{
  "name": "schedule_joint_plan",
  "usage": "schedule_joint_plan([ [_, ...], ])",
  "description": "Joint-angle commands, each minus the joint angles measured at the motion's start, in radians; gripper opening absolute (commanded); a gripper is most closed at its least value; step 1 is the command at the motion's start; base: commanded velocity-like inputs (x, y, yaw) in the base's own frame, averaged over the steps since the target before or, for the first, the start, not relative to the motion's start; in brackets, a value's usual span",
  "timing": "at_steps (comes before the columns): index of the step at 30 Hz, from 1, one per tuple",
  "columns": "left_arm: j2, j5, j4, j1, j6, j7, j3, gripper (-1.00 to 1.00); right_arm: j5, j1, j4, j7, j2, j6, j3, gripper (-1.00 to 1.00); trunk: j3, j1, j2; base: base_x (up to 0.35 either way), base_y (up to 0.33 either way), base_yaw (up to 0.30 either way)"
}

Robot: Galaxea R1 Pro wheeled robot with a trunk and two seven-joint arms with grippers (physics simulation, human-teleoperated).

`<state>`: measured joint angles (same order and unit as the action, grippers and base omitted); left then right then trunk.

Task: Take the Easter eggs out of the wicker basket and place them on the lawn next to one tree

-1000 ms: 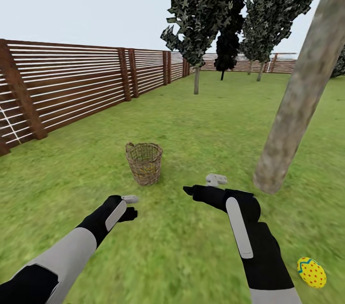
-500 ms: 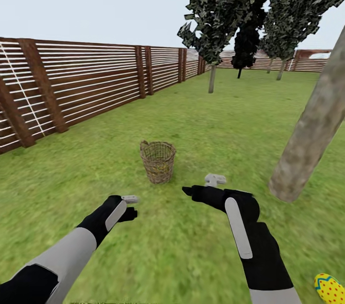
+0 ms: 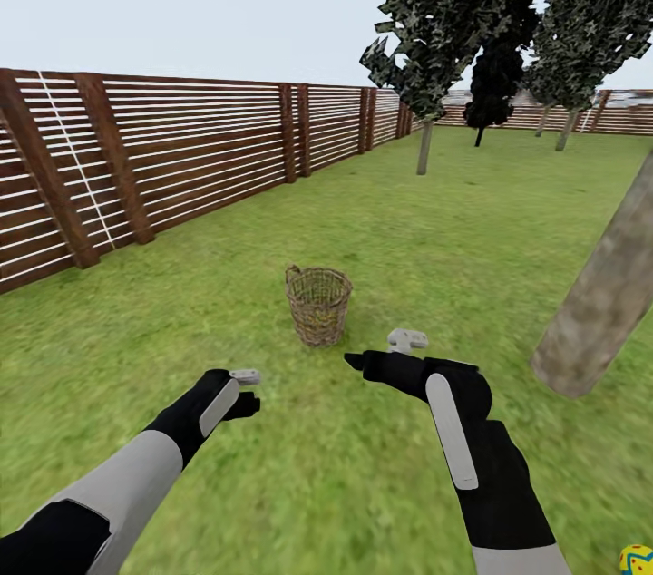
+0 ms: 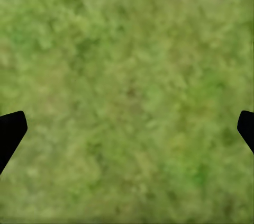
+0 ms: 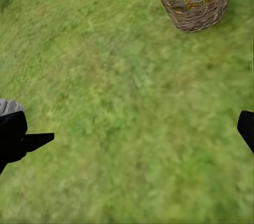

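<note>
Short of the wicker basket [image 3: 318,305], both empty grippers, left gripper [image 3: 243,389] and right gripper [image 3: 385,353], hang spread, so fetching another egg likely calls for driving closer.

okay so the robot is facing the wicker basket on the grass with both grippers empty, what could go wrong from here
1. The wicker basket is narrow and stands loose on the lawn; a reach by the right gripper could tip it and spill the eggs faintly visible through the weave.
2. The Easter egg already set down near the tree sits at the head view's corner; turning or driving could roll over it unseen.
</note>
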<state>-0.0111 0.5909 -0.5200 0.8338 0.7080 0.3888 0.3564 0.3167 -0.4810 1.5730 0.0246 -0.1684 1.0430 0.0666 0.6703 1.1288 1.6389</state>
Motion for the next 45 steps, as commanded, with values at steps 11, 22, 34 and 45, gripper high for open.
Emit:
schedule_joint_plan([
  [11, -0.001, 0.01, -0.002, 0.001, 0.004, 0.007, 0.006, 1.0, 0.004, -0.001, 0.001, -0.001, 0.0, 0.004, -0.001, 1.0, -0.035, -0.042, -0.077, 0.0, 0.0, -0.093],
  [22, -0.001, 0.01, -0.002, 0.001, 0.004, 0.006, 0.006, 1.0, 0.004, -0.001, 0.001, -0.002, 0.0, 0.004, 0.0, 1.0, -0.07, -0.085, -0.154, 0.0, 0.0, -0.06],
  [34, -0.001, 0.012, -0.002, 0.001, 0.005, 0.005, 0.006, 1.0, 0.004, -0.001, 0.001, -0.003, 0.0, 0.004, 0.001, 1.0, -0.108, -0.131, -0.238, 0.0, 0.0, -0.001],
  [45, -0.001, 0.012, -0.002, 0.001, 0.006, 0.004, 0.006, 1.0, 0.004, -0.001, 0.001, -0.003, 0.0, 0.004, 0.0, 1.0, -0.143, -0.173, -0.315, 0.0, 0.0, 0.0],
])
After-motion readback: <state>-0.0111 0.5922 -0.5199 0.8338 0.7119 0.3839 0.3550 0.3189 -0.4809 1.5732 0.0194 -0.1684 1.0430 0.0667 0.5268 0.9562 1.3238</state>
